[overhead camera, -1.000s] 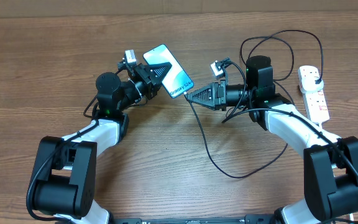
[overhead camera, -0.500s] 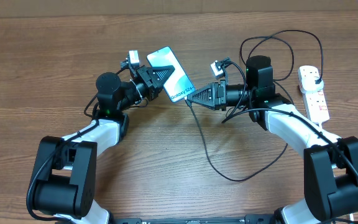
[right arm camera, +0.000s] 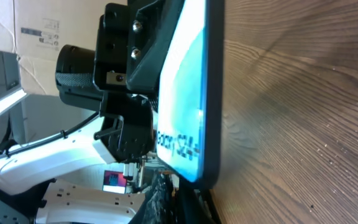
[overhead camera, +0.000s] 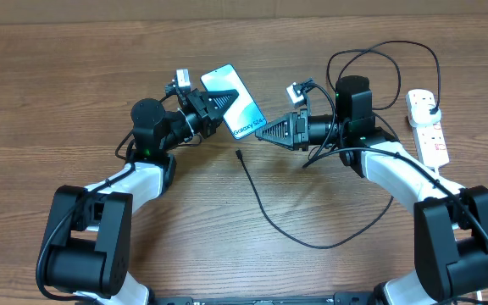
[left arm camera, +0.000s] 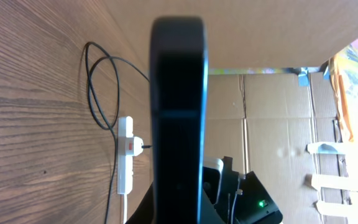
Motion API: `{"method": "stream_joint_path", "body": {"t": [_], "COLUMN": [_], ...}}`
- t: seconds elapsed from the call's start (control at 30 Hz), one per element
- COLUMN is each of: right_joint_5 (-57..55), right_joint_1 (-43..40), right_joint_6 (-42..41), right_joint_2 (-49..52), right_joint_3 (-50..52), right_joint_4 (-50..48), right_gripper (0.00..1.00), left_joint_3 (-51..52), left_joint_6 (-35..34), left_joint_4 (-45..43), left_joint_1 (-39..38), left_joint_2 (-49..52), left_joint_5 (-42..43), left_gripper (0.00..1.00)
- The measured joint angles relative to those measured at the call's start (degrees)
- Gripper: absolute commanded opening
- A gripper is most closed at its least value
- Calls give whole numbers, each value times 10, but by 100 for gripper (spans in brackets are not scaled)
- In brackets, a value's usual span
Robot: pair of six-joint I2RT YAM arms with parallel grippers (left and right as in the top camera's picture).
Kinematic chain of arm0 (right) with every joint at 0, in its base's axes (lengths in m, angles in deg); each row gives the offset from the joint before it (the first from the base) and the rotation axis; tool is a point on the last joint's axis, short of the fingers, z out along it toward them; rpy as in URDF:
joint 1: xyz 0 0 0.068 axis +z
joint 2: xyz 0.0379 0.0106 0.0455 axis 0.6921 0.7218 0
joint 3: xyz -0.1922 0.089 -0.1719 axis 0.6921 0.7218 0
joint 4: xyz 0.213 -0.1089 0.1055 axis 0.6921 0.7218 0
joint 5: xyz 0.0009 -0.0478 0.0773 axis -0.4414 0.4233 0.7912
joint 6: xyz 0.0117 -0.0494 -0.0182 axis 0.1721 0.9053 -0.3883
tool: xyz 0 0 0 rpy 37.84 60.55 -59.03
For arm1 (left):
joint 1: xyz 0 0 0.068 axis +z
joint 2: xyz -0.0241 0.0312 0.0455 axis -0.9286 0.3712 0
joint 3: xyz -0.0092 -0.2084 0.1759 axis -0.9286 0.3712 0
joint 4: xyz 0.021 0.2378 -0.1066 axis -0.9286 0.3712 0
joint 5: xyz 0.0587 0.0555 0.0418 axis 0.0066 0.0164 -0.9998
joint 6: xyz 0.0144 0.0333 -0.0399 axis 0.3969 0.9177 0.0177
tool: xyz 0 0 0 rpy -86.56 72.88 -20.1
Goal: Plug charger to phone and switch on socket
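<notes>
Charger (overhead camera: 240, 156) slipped from right tool (overhead camera: 258, 134), its jaws shut; left tool (overhead camera: 220, 97) pinches phone (overhead camera: 242, 115).

Phone (right arm camera: 188, 93) flat, screen lit, held by L tool (right arm camera: 143, 53) over table (right arm camera: 303, 124).

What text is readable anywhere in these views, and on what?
"Galaxy S24": on the lit screen of the phone; in the right wrist view a last character after it looks like "+".
Red markings on the socket: too small to read.
Printed label on the cardboard box: too small to read.
</notes>
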Motion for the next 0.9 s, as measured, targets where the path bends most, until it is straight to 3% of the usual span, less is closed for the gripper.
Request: {"method": "stream_joint_path", "body": {"t": [0.07, 0.1, 0.23, 0.37, 0.5, 0.67, 0.9], "right_joint_5": [3, 4, -1, -35, -105, -290, -570], "right_joint_1": [0, 0, 8, 33, 58, 123, 232], "right_joint_6": [16, 27, 64, 106, 154, 219, 283], "right_joint_2": [0, -1, -14, -40, -48, -48, -48], "right_joint_3": [0, 0, 0, -2, -4, -5, -6], "right_joint_4": [5, 9, 14, 34, 115, 221, 246], "right_gripper": [19, 40, 81, 88, 88, 83, 74], "left_joint_3": [0, 0, 0, 0, 0, 0, 0], "left_joint_6": [10, 17, 35, 40, 41, 52, 65], "left_joint_4": [1, 3, 23, 25, 26, 27, 31], "left_joint_1": [0, 0, 14, 45, 79, 115, 124], "left_joint_2": [0, 0, 0, 0, 0, 0, 0], "left_joint_5": [2, 4, 11, 17, 27, 41, 51], "left_gripper": [4, 4, 4, 4, 4, 4, 4]}}
